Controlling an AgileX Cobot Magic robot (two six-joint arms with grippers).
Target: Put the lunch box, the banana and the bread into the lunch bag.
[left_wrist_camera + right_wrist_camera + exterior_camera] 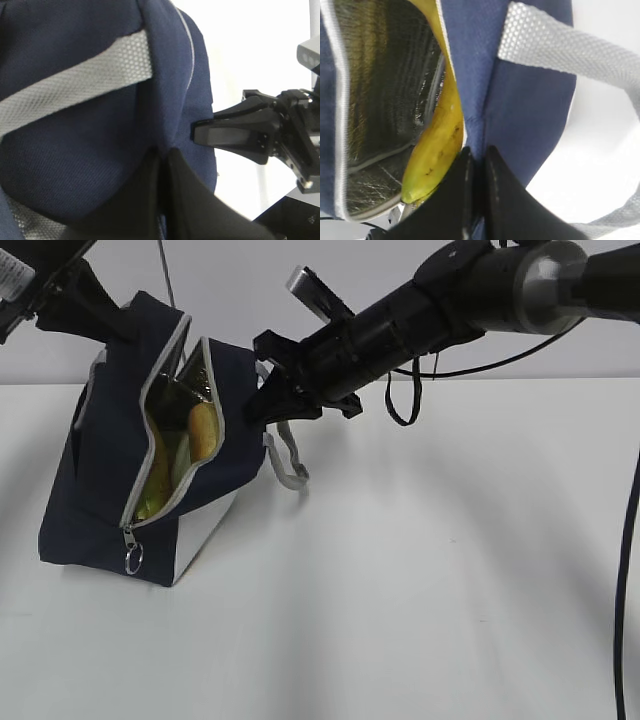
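Observation:
The navy lunch bag (100, 470) stands at the left of the table with its zipper open and its silver lining (385, 90) showing. The banana (437, 145) lies inside against the right flap, and it shows as a golden shape (203, 430) in the opening. A yellow-green patch sits lower in the opening; I cannot tell what it is. The lunch box and the bread are hidden. My right gripper (477, 150) is shut on the bag's right flap (262, 390). My left gripper (164, 152) is shut on the bag's fabric at its upper left (110, 325).
A grey handle (285, 455) hangs off the bag's right side under the right arm. The zipper's ring pull (134, 558) dangles at the bag's front bottom. White table (420, 570) stretches to the right and front. A black cable (405, 400) loops below the right arm.

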